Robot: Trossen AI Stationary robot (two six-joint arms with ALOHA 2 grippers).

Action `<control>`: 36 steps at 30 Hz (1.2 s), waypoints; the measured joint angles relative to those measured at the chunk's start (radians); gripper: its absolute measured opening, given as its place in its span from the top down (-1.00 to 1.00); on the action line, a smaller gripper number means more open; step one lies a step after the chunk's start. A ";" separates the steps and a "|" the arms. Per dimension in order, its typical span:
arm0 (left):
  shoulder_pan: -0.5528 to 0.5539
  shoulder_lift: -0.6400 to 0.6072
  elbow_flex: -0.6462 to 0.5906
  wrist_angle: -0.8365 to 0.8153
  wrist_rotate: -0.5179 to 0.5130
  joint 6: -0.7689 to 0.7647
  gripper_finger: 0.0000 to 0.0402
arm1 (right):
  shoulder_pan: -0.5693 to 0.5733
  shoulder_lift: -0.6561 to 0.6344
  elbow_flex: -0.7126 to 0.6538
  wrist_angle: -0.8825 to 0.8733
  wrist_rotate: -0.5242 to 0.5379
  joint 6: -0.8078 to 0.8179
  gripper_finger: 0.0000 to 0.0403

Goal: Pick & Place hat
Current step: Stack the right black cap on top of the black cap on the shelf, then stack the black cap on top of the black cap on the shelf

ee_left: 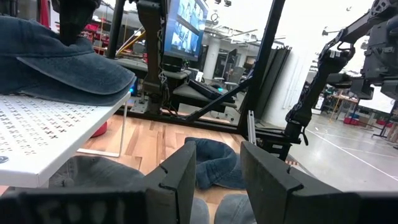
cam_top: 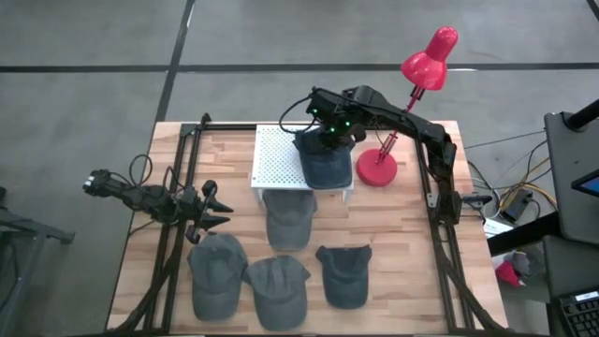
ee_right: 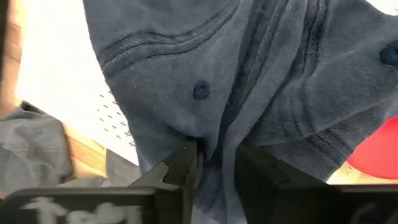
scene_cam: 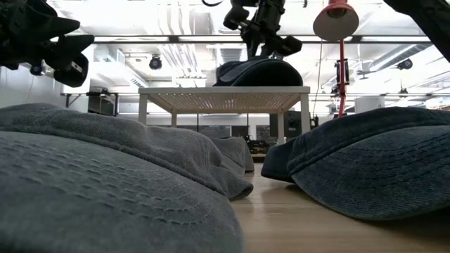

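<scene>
A dark blue hat (cam_top: 325, 164) lies on the right part of a white perforated stand (cam_top: 276, 154), its brim hanging over the stand's near edge. In the low view, the hat (scene_cam: 256, 72) rests crown up on the stand's top (scene_cam: 223, 90). My right gripper (cam_top: 329, 131) points steeply down at the crown from above. In its wrist view, the right gripper (ee_right: 217, 168) shows a gap between its fingers, with a raised fold of the crown in that gap. My left gripper (cam_top: 211, 211) waits open at the table's left, holding nothing. My right gripper comes at the hat's crown (ee_right: 214, 134) from above, one finger (ee_right: 183, 168) on each side of a raised fold of cloth. The fingers stand apart. I cannot tell whether they touch the cloth. The hat lies on the stand.
Several grey hats lie on the wooden table in front of the stand: one (cam_top: 288, 220) right at its near edge, others (cam_top: 217, 271), (cam_top: 277, 290), (cam_top: 344, 274) nearer the front. A red desk lamp (cam_top: 379, 168) stands just right of the stand.
</scene>
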 joint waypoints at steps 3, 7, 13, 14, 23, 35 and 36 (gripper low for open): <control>0.000 0.000 0.000 0.000 0.000 0.000 0.36 | 0.000 -0.002 0.030 -0.001 0.000 0.000 0.47; 0.000 0.000 0.000 0.000 0.000 0.000 0.36 | 0.001 -0.002 0.077 -0.008 0.000 0.000 0.44; 0.000 0.000 0.000 0.000 0.000 0.000 0.36 | 0.001 -0.002 0.119 -0.013 0.000 0.000 0.46; 0.000 0.000 0.000 0.000 0.000 0.000 0.36 | 0.001 -0.006 0.119 -0.015 0.000 0.000 0.47; 0.000 0.000 0.000 0.000 0.000 0.000 0.36 | 0.001 -0.043 0.119 -0.094 -0.001 0.000 0.55; 0.000 0.000 0.000 0.000 0.000 0.000 0.36 | 0.099 -0.138 0.118 -0.094 -0.024 0.010 0.68; 0.000 0.000 0.000 0.000 0.000 0.000 0.36 | 0.116 -0.143 0.118 -0.093 -0.024 0.011 0.68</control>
